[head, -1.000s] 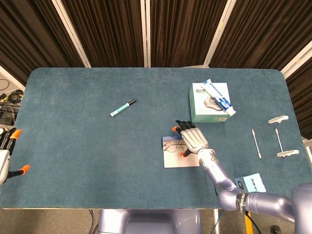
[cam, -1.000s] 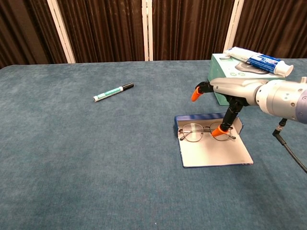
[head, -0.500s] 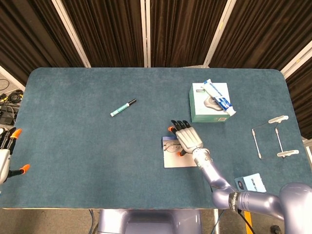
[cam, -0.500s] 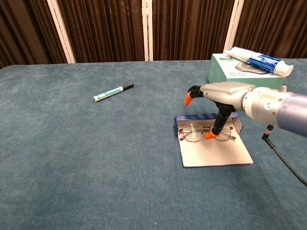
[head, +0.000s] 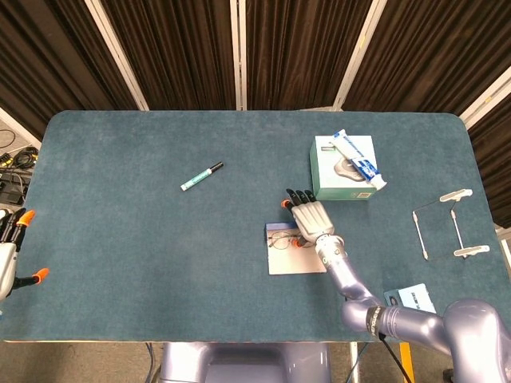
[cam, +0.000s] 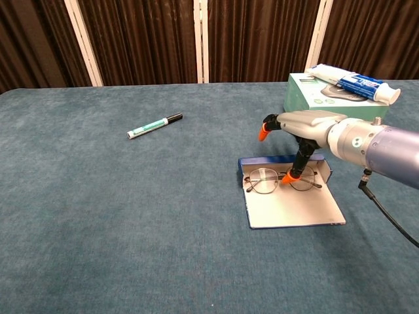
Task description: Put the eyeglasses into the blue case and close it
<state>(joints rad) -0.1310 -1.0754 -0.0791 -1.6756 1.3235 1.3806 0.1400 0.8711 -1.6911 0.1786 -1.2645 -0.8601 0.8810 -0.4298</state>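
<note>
The wide teal felt-covered table carries everything, and I'm working near its right-centre. My right hand hangs above the flat blue case with a pale lining, which lies open with its blue back wall towards the curtains so the glasses can settle against it. The thin round wire-framed eyeglasses are lying in that case at its far edge, lenses side by side. My thumb points straight down with its orange tip at the bridge between the lenses; I can't tell for sure whether it presses the wire or just hovers. The other fingers reach forward, spread, gripping nothing, so the hand reads as released and merely nudging. I'd judge I'm seating the frame before the lid comes over.

My left hand waits at the table's far left edge, fingers apart, idle. The green marker pen with a black cap lies well apart.
</note>
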